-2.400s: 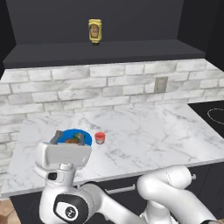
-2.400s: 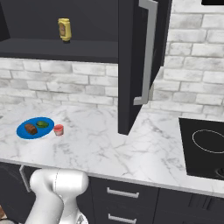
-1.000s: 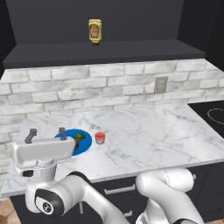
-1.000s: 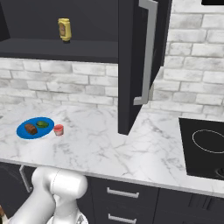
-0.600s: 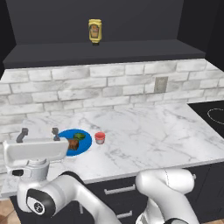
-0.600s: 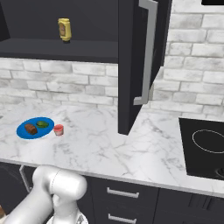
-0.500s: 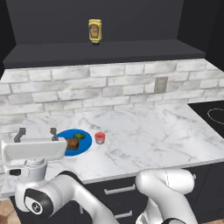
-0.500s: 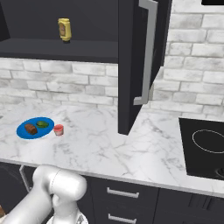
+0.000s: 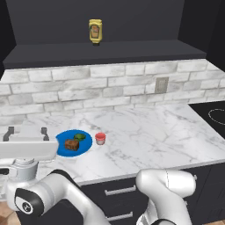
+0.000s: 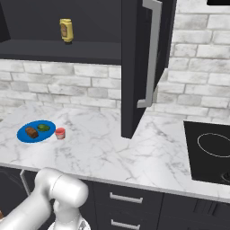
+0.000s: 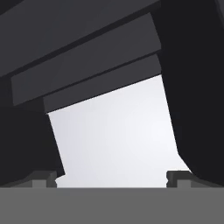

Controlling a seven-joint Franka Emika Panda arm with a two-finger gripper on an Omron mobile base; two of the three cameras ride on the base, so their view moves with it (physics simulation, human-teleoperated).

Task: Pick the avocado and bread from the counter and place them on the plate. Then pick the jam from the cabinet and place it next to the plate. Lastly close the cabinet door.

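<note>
The blue plate lies on the white marble counter with the brown bread and the green avocado on it. The red jam stands on the counter just right of the plate. My gripper is at the lower left, left of the plate, fingers up, open and holding nothing. The black cabinet door with its metal bar handle stands open. The cabinet shelf is bare except for a bottle.
A yellow bottle stands on the cabinet shelf. A black cooktop lies at the counter's right end. A wall socket sits in the brick backsplash. Dark drawers run under the counter.
My hand has swung left and away from the plate, staying open. The jam, bread, avocado and cabinet door have not moved.
</note>
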